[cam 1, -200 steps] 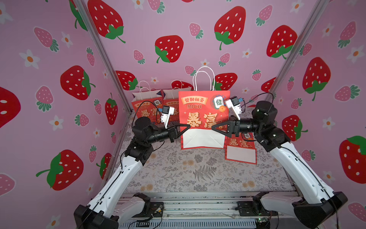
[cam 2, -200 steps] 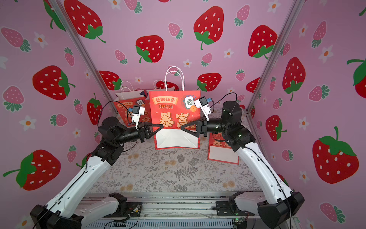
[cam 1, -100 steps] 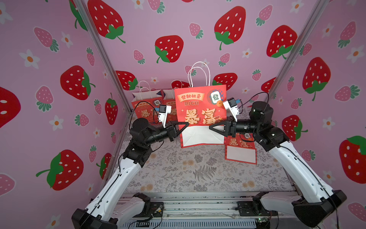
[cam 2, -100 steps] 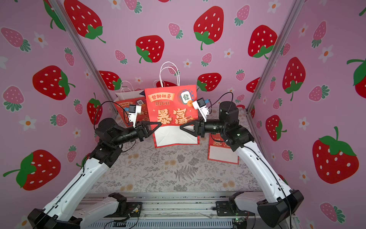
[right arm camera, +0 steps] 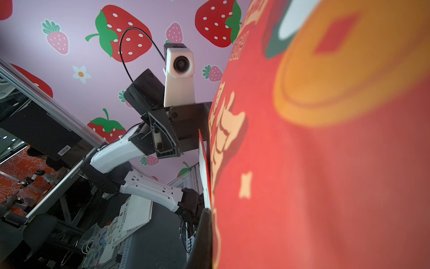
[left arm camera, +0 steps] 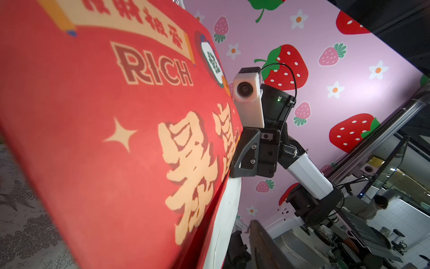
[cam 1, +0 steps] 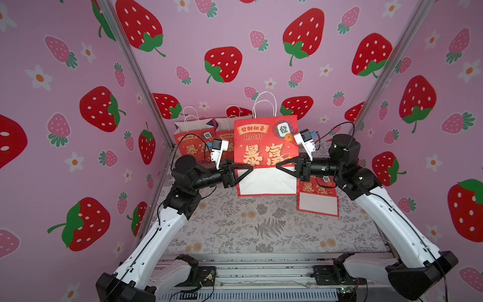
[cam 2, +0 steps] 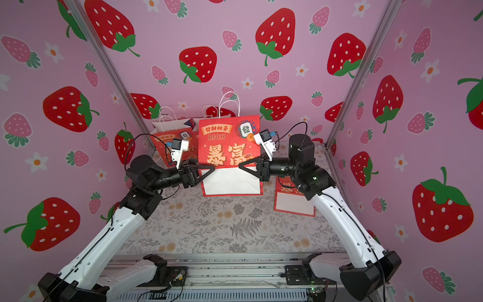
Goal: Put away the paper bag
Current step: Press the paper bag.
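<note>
Tilting no longer, the paper bag (cam 1: 265, 141) is pinched at its edge by the right pincer (cam 1: 277, 166), earlier spread; whether the left pincer (cam 1: 251, 167) is spread cannot be told.

paper bag (left arm camera: 93, 139) blurred up close; rear bags (cam 1: 188, 142) partly hidden.

I'm driving a robot test cell in a lab: 2 white arms (cam 1: 156, 235) on a metal rail (cam 1: 261, 269), a cloth-covered bench (cam 1: 261, 230), strawberry-print panels (cam 1: 222, 39) on aluminium posts (cam 1: 136, 73) (pure backdrop). Past them, the wrist views show a cluttered desk (right arm camera: 116, 233) and a person (left arm camera: 379, 202) beyond the frame.
</note>
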